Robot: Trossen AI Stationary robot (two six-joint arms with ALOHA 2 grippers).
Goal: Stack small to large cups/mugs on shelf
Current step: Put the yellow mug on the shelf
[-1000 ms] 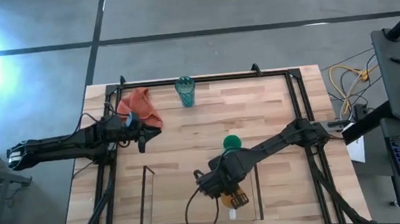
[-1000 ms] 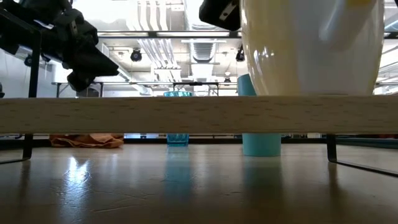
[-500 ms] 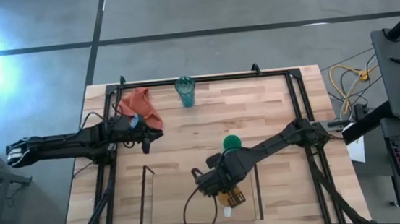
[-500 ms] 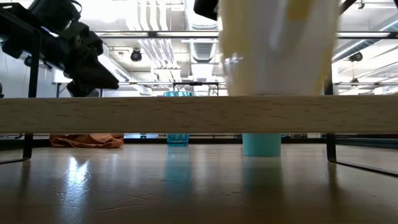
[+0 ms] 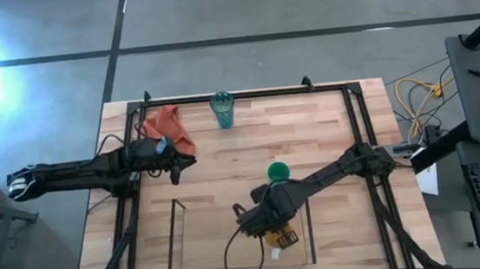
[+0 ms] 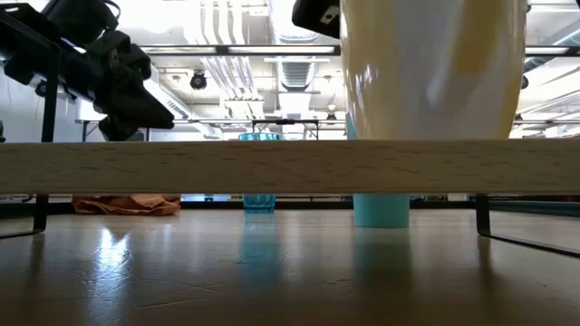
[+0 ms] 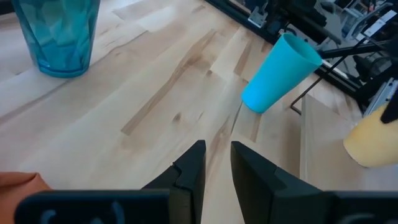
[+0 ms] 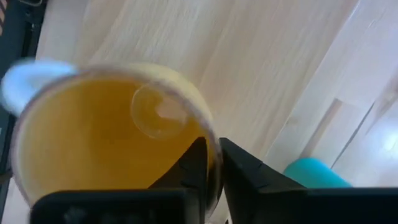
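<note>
My right gripper (image 5: 268, 229) is shut on the orange mug (image 5: 280, 238), whose white handle (image 5: 274, 254) points to the table's near edge, over the right part of the open wooden shelf. The small green cup (image 5: 277, 172) stands upright just beyond the shelf's far right corner. The ribbed teal tumbler (image 5: 222, 110) stands upright at the far edge. My left gripper (image 5: 178, 164) hangs empty over the table's left, near the red-orange cloth (image 5: 168, 130), its fingers a narrow gap apart (image 7: 217, 163). My right gripper pinches the mug's rim (image 8: 210, 144), one finger inside the mug and one outside, on the side opposite the handle (image 8: 23, 76). The fingers come from above, pointing down. The mug stays upright; a wooden bar (image 6: 272, 167) hides its base in the low view.
A black metal frame (image 5: 356, 116) runs along the table's sides and far edge. The shelf's thin dark metal legs (image 5: 308, 233) stand close to the mug. Bare wood lies between the tumbler and the shelf.
My left gripper has kept almost still. My right gripper has swung the mug a little toward the table's left and partly back, keeping it upright over the shelf.
</note>
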